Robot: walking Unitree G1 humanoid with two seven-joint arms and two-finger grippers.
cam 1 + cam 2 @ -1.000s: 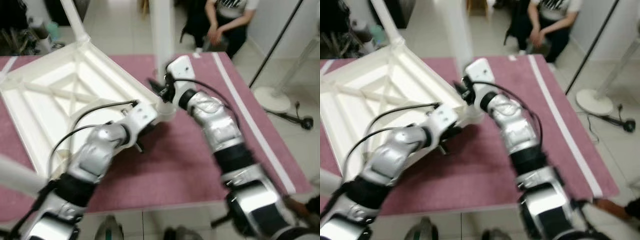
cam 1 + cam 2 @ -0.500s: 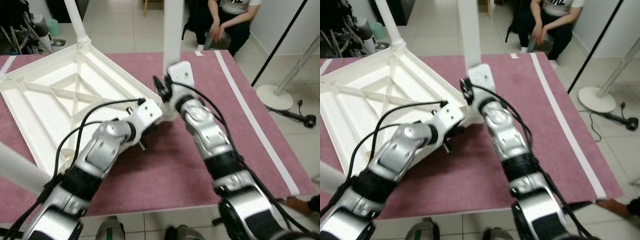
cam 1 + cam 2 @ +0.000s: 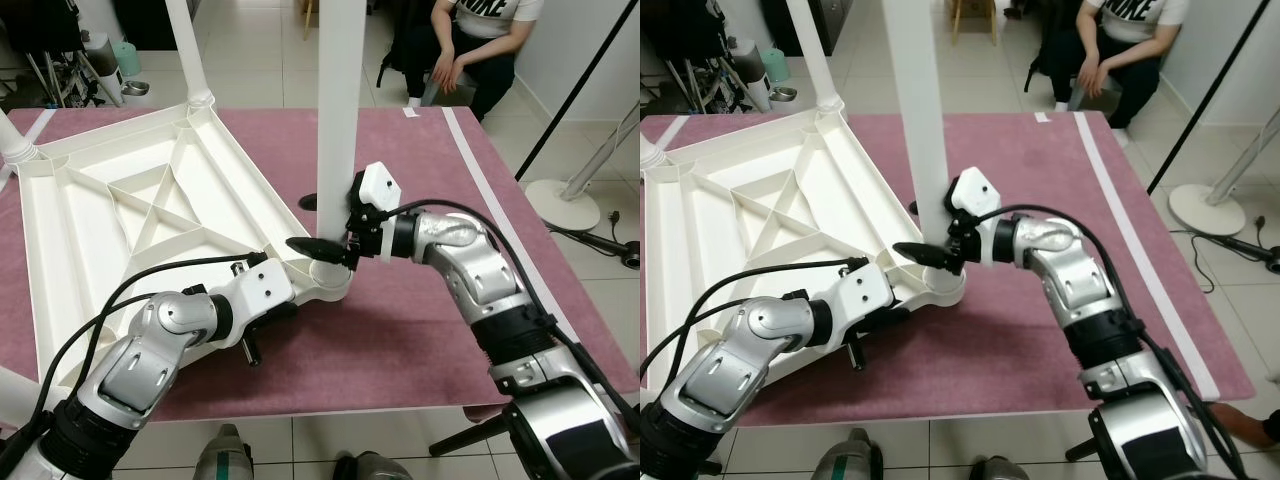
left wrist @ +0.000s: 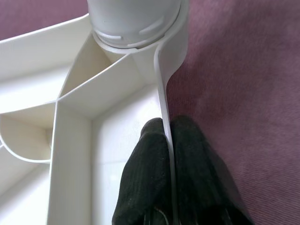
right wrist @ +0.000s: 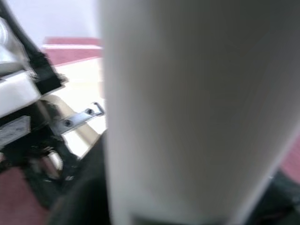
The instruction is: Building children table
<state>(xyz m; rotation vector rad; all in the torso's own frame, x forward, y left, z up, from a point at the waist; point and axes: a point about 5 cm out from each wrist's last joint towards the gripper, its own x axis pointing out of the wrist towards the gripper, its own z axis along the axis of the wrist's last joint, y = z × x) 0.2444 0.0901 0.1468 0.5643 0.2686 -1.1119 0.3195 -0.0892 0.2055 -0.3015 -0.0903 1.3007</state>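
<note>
Because the tabletop [image 3: 150, 215] lies upside down on the mauve mat [image 3: 420, 330], its ribbed underside faces up and the corner sockets are open to take legs. Two legs already stand at the far corners, one at the far left [image 3: 12, 140] and one further along [image 3: 188, 60], and a third at the near left corner. The leg [image 3: 337, 120] being worked on rises upright from the near corner socket [image 3: 330, 275], close to the robot.

The left gripper [image 4: 164, 140] pinches the thin rim of the tabletop just beside that socket, one finger [image 4: 145, 178] inside the rim and the other outside, clamped together on the plastic. I take this as bracing, so the top does not slide or twist while the leg is seated. The right gripper [image 3: 335, 250] reaches in from the other side at the base of the leg, one long black finger [image 3: 318, 247] passing in front of it. It looks wrapped round the leg, but I cannot tell for sure that both fingers press on it.

The left wrist view makes the rim grip plain and shows the leg's foot sitting in the socket collar. The right wrist view gives a blurred white column very close, with dark finger shapes at its sides. The head views alone show the whole layout, and a person [image 3: 470, 45] seated beyond the mat.
</note>
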